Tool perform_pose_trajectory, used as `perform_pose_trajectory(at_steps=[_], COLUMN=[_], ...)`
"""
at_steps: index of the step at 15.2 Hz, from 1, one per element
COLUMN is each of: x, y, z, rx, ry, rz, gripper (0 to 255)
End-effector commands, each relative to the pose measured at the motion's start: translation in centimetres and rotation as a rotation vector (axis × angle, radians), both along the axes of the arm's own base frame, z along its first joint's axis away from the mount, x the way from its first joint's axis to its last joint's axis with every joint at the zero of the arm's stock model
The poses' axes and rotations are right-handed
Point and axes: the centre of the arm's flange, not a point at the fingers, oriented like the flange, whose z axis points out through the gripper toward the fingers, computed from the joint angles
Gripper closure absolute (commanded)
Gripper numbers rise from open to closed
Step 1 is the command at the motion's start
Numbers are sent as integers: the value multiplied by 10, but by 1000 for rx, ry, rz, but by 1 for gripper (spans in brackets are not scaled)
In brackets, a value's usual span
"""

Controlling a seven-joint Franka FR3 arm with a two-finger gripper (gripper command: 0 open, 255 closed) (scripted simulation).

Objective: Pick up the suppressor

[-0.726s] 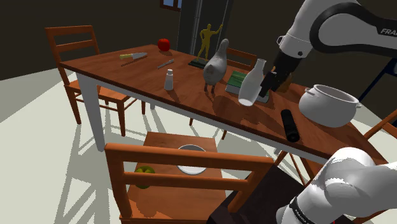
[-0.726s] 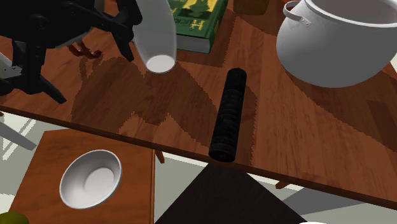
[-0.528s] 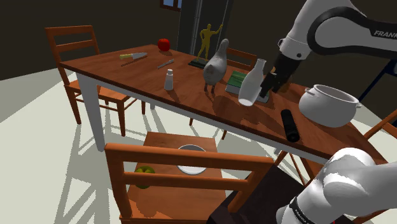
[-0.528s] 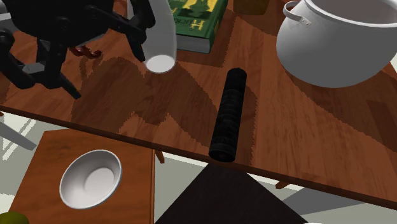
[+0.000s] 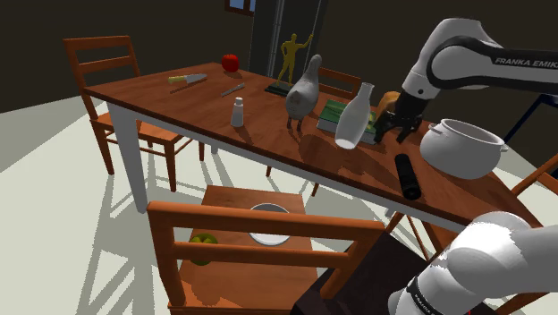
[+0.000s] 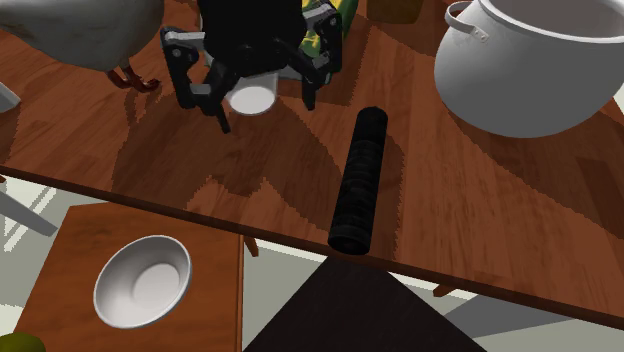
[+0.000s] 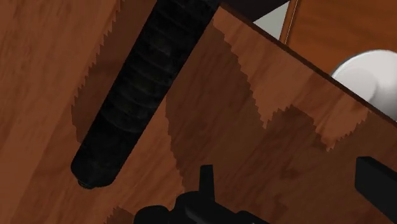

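**Fig.** Approach phase; grasp not yet made. The all-black two-finger gripper (image 6: 265, 108) hangs over the brown wooden table (image 6: 480, 210) w/ fingers spread apart and nothing btw. them. The black ribbed cylindrical suppressor (image 6: 358, 180) lies flat on the table beside the gripper, not under it. One end sits right at the table edge, the other near the white two-handled pot (image 6: 530, 65). In the wrist view the suppressor (image 7: 137, 89) runs off to one side of the fingers (image 7: 206, 181).

Probable risks:
- (a) The body is round, so a fingertip landing off-centre could roll it or push it over the edge.
- (b) Jaws closing along rather than across the axis would likely slip, i.e. wrist yaw needs checking.
- (c) The tall white bottle (image 5: 353, 116) stands just beside the hand, so a careless sideways shift may tip it.
- (d) The pot leaves little room at the far end, so a mid-body grasp looks safer.
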Motion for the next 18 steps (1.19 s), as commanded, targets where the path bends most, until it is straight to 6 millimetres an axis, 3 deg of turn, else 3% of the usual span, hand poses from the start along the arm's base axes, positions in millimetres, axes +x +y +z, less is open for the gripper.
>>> perform_pose_trajectory(at_steps=[1,10,18], x=[-11,-72,-72], y=[-24,-108,-108], z=[-14,-74,-114], rx=[20,104,104], ry=[7,36,36], rz=[-94,-495,-495], gripper=[0,0,0])
